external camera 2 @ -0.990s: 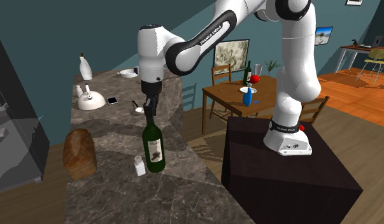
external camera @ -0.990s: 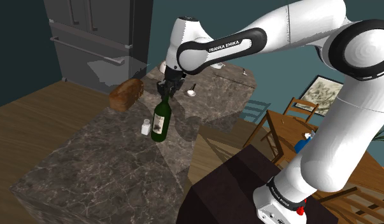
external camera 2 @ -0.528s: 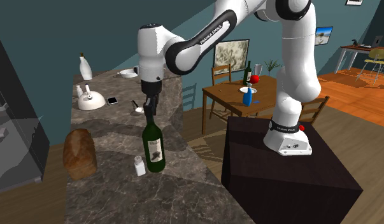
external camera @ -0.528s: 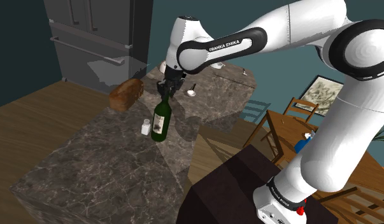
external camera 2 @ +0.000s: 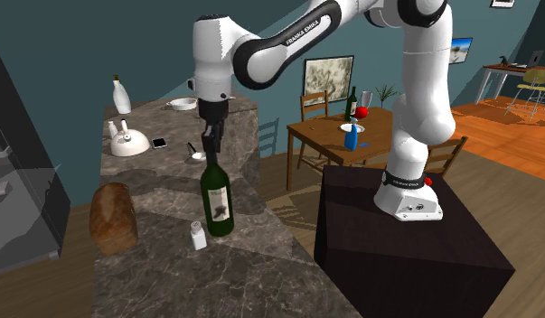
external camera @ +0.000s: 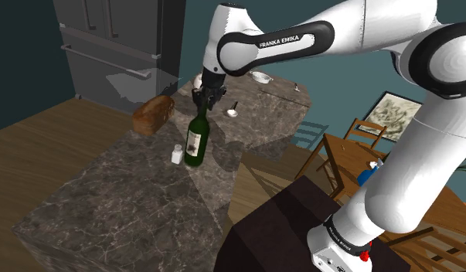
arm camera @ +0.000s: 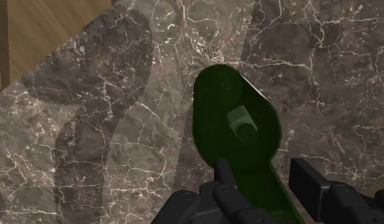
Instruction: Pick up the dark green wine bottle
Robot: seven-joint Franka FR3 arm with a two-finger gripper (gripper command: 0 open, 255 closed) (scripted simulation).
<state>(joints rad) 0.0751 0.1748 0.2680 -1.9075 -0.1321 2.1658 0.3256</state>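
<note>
Nearest the shoulder camera, dark box stand (external camera: pixel 285 224) with the white arm rising off it and reaching up and left over the dark veined marble table (external camera: pixel 107 209). Next out, small white shaker (external camera: pixel 177 154) standing on the table, just beside the dark green wine bottle with a pale label (external camera: pixel 195 143). All-black pincer (external camera: pixel 202 100) sits on the bottle's neck from above, closed down to the neck's width and gripping it. In the wrist view the neck runs up between the two fingers (arm camera: pixel 222 170), and the green body hangs beyond them over the marble. Change over the last second: wrist and forearm have gone up, and the bottle has gone up with them. In the second exterior view its base (external camera 2: pixel 221 230) now sits higher against the shaker than it did, while the shaker has not shifted. Bottle hangs a little off plumb. Reading: grip is holding, base appears just clear of the table, lift under way but low. More height is wanted before the pick counts as done. Risk, as I judge it: a smooth neck held by two narrow fingers could swing or slip. Further off, brown loaf of bread (external camera: pixel 154 114) on the table. Beyond it a small spoon (external camera: pixel 233 110) near the far end. Last, grey refrigerator (external camera: pixel 115 39) behind the table.
</note>
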